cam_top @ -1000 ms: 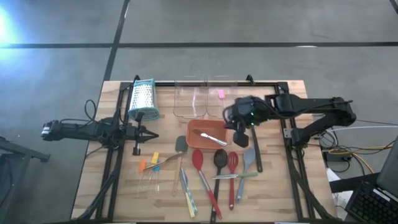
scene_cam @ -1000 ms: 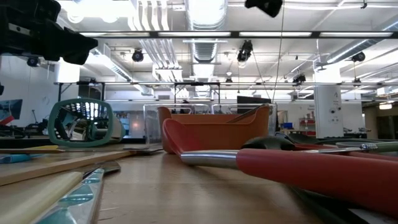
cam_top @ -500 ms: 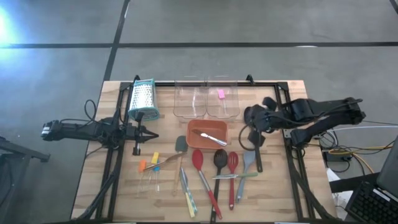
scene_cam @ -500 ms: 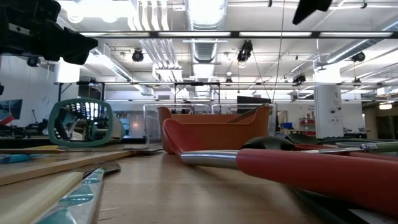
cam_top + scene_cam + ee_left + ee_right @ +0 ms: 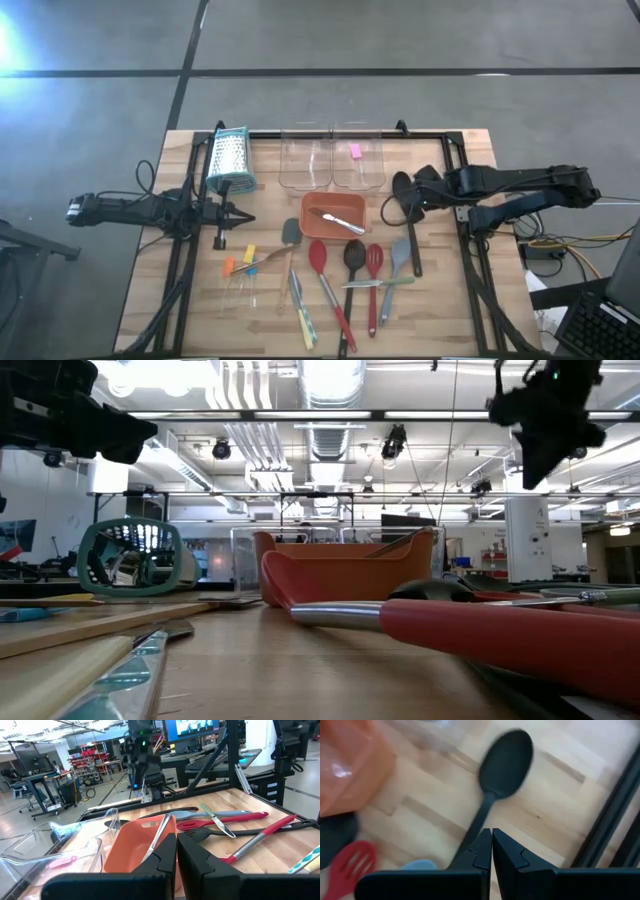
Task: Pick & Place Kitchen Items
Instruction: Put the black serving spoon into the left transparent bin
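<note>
The kitchen items lie in a loose row at the table's near middle: a red spoon (image 5: 318, 258), a black spoon (image 5: 353, 255), a red slotted spatula (image 5: 374, 260), a grey spatula (image 5: 291, 232), and thin green-yellow-handled tools (image 5: 300, 312). A long black spoon (image 5: 504, 766) lies flat near the right rail. My right gripper (image 5: 491, 839) hangs shut above its handle, tipped down, well off the table in the low view (image 5: 537, 472). My left gripper (image 5: 176, 851) is shut, level, at the table's left (image 5: 245, 217), holding nothing.
An orange tray (image 5: 312, 228) with a metal tool in it stands mid-table. Two clear tubs (image 5: 305, 160) stand behind it, one holding a pink piece (image 5: 354, 151). A metal grater (image 5: 230, 158) is at the far left. Small orange, yellow and blue pieces (image 5: 240, 263) lie near left.
My right gripper has swung from over the orange tray's far right corner toward the table's right edge and come down. It has rolled and tipped further downward, staying shut. It now hangs over the long black spoon.
</note>
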Robot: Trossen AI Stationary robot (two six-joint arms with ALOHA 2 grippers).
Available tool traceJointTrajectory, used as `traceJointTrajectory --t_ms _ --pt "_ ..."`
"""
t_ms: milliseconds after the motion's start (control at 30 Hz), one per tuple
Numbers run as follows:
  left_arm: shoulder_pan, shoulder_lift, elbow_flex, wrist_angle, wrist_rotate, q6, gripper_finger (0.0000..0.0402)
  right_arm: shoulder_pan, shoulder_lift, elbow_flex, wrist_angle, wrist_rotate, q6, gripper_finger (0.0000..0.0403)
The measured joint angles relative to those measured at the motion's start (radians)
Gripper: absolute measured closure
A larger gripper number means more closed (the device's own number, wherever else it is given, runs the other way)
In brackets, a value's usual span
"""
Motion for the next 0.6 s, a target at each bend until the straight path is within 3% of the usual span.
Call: traceJointTrajectory --t_ms 267,600 --pt "0.0 0.0 0.0 0.0 0.0 0.0 0.0383 -0.061 0.053 -0.107 0.103 -0.002 0.035 0.0383" --pt "0.0 0.0 0.0 0.0 0.0 0.0 0.0383 -0.101 0.119 -0.159 0.19 -0.056 0.019 0.0283"
